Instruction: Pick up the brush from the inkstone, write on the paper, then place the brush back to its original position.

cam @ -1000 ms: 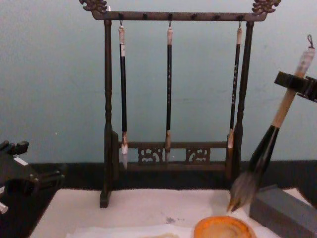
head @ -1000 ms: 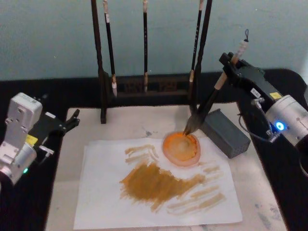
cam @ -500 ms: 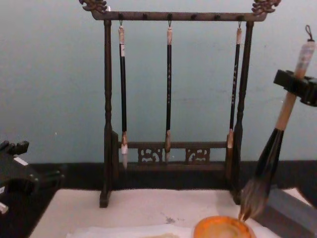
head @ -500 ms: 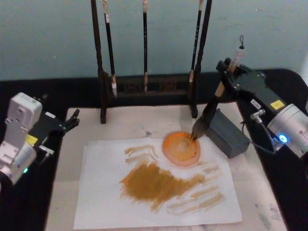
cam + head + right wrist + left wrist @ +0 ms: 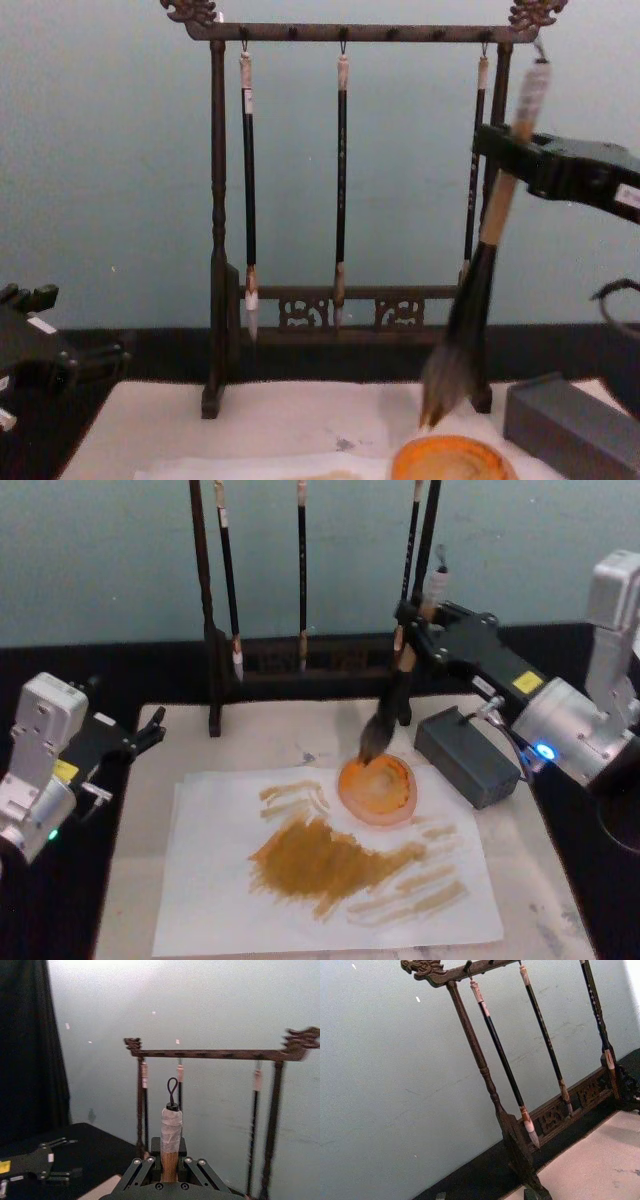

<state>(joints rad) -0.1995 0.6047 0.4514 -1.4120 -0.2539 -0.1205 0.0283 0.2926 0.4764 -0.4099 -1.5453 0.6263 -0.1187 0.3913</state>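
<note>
The right end effector reaches in from the right edge of the head view toward the upper middle, its fingers clamped on the pale handle of the brush. The brush hangs tilted, cord loop uppermost and bushy hair lowest, in front of the right post of the dark wooden rack. Its tip sits just over the upper left rim of the orange dish; whether hair meets rim cannot be told. In the chest view the brush slants down from the end effector at the upper right to a point just above the dish at the bottom edge. The paper lies in the lower middle of the head view on a beige mat, marked with broad brown-yellow strokes, the dish resting on its upper right part. A grey block stands just right of the dish. The left end effector is parked at the left edge over the black surface, fingers apart and holding nothing.
</note>
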